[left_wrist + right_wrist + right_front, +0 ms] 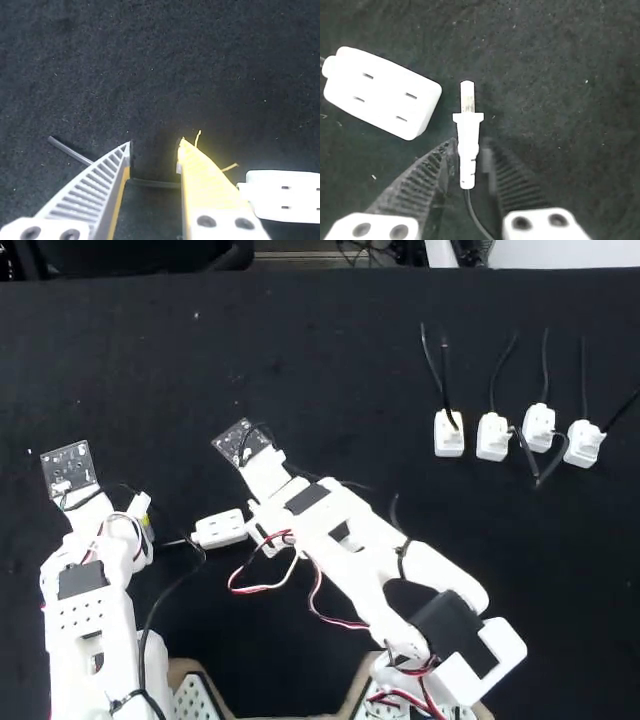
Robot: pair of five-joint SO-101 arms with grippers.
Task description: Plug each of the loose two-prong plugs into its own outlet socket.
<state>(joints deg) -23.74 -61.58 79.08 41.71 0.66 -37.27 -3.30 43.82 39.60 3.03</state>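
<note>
Black cloth (570, 60); plug (468, 125) prongs-outward in pincer (469, 149).

Left end effector (155, 144) parted, right end effector (470, 146) clamping plug (466, 122)

the tabletop (300, 350) wears black matt cloth, faintly fuzzy and flecked with lint. the outlet block (382, 92) and the plug (466, 145) are smooth white plastic with a slight gloss; the plug's prong looks like pale metal. both arms' jaws are ribbed plastic, matt.

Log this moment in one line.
left gripper open, beside outlet | right gripper shut on plug, near outlet | four plugs in outlets
</note>
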